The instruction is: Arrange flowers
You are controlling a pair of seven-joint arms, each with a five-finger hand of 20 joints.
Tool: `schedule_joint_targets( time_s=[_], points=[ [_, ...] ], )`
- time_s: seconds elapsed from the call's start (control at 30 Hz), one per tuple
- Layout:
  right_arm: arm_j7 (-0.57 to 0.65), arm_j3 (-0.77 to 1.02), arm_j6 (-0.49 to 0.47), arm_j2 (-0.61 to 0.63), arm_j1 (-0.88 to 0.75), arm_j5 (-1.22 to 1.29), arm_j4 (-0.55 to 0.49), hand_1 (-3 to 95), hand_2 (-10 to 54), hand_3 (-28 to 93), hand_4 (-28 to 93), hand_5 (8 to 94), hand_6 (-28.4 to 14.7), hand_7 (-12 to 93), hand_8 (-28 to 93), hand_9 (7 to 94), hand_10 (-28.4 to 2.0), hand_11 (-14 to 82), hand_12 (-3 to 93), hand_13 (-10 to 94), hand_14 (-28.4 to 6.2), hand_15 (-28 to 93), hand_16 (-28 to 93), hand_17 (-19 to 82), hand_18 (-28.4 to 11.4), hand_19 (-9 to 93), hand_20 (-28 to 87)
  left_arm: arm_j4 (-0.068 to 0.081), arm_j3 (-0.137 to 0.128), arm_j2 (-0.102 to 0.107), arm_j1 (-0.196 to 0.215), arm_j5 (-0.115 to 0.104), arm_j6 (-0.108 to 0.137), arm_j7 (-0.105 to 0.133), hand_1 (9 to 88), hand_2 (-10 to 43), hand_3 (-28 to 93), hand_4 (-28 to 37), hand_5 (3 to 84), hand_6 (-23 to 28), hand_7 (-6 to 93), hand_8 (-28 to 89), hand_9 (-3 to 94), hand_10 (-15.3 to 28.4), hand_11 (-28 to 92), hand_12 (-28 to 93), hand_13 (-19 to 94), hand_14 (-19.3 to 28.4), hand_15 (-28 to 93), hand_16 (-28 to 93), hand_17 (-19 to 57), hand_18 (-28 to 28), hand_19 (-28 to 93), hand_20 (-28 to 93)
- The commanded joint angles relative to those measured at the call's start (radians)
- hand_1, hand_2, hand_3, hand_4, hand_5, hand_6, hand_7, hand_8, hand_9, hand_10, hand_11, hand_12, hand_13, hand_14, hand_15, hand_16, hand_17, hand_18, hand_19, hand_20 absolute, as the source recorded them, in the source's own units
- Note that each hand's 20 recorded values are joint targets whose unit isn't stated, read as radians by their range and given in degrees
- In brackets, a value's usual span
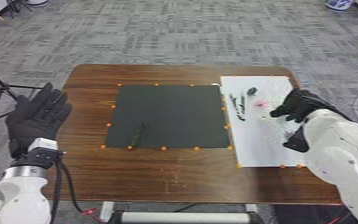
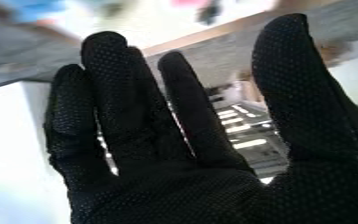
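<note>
Noting pink flower (image 1: 262,103) on white sheet (image 1: 260,150), nearer its far edge than its near; right hand (image 1: 301,103), fingers straight, spread, sits just right of the bloom; I can't tell stem axis.

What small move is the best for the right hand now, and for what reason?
Probably the right hand should ease left to the pink flower: it hovers open and empty close beside it, over the white sheet, while a green stem already lies on the black mat.

Office-like lab, grey patterned carpet (image 1: 184,35), black tripod (image 1: 4,88)
</note>
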Motion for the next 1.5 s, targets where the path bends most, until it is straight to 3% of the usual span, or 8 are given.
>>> schedule_joint_targets(
  time_s=[0.03,0.33,0.7,0.93,1.0,1.17,1.43,1.5],
  points=[
    [0.094,0.124,-0.037,0.027,-0.160,0.053,-0.008,35.2,-9.3,70,-25,57.0,-11.0,7,-9,54.4,-20.9,23.7,21.9,50,-17.8,64,25,27,-24.3,80,34,-0.013,-0.006,-0.003,0.019,0.000,0.018,0.013,22.9,19.4,69,-28.3,40.1,9.3,6.9,-7,29.9,15.5,18,9,22,13.4,19,-3,-8.2,12.3,29,8],
    [0.173,0.099,-0.079,0.002,-0.164,-0.042,0.019,41.9,-9.5,55,-28,59.3,-10.7,8,-9,54.6,-21.0,32.0,25.7,50,-18.1,68,29,28,-24.5,82,34,-0.017,0.001,-0.011,0.022,-0.003,0.018,0.010,23.0,19.4,69,-28.3,40.2,9.4,7.0,-7,29.9,15.6,18,9,22,13.5,19,-3,-8.3,12.3,29,8],
    [0.191,0.105,-0.096,-0.009,-0.179,0.016,0.033,44.6,-9.5,65,-28,64.2,-9.5,10,-10,54.3,-21.0,40.7,30.3,51,-18.3,72,34,29,-24.9,82,35,-0.020,0.004,-0.017,0.030,-0.003,0.023,0.009,23.0,19.3,69,-28.3,40.2,9.4,7.0,-7,29.9,15.7,18,9,22,14.5,21,-3,-8.2,12.3,29,8],
    [0.159,0.089,-0.053,-0.018,-0.193,0.002,0.049,48.6,-9.5,65,-28,70.7,-5.8,15,-10,59.1,-18.7,44.9,32.5,55,-16.6,72,37,30,-24.6,82,36,-0.018,0.001,-0.018,0.030,-0.004,0.021,0.007,23.2,19.5,69,-28.3,40.2,9.3,7.0,-7,29.9,15.8,18,9,22,14.5,21,-3,-8.2,12.3,29,8],
    [0.159,0.077,-0.037,-0.019,-0.190,-0.015,0.057,51.8,-9.5,63,-28,73.0,-5.4,16,-2,60.7,-17.9,44.6,34.9,56,-15.7,71,39,31,-24.6,82,36,-0.015,0.004,-0.017,0.028,-0.005,0.022,0.005,23.2,19.6,69,-28.3,40.2,9.3,7.1,-7,30.0,15.7,18,9,22,14.6,21,-3,-8.3,12.3,29,8],
    [0.157,0.074,0.002,-0.017,-0.197,-0.051,0.054,57.2,-6.3,66,-26,76.4,-4.3,22,8,68.1,-14.7,30.8,54.1,59,-15.0,72,41,33,-24.7,84,39,-0.018,0.004,-0.019,0.038,-0.006,0.019,0.007,23.1,19.6,69,-28.3,40.2,9.4,7.1,-7,30.0,15.8,19,9,22,14.6,21,-3,-8.3,12.3,29,8],
    [0.144,0.087,0.088,-0.002,-0.197,-0.111,-0.020,55.8,-6.3,69,-22,76.6,-3.7,26,15,69.3,-14.7,32.6,56.0,62,-14.9,73,41,35,-25.3,86,40,-0.025,-0.013,-0.028,0.056,-0.009,0.023,0.014,23.0,19.5,70,-28.3,40.2,9.4,7.1,-7,30.0,15.7,19,9,22,14.6,21,-3,-8.3,12.3,29,8],
    [0.119,0.071,0.145,0.005,-0.180,-0.110,-0.037,54.9,-6.6,70,-21,76.7,-3.4,26,16,69.7,-14.5,33.2,56.2,63,-14.4,73,41,36,-25.2,86,40,-0.029,-0.021,-0.033,0.068,-0.010,0.026,0.017,23.1,19.5,70,-28.3,40.2,9.4,7.1,-7,29.9,15.7,19,9,22,14.7,21,-3,-8.3,12.3,29,8]
  ],
)
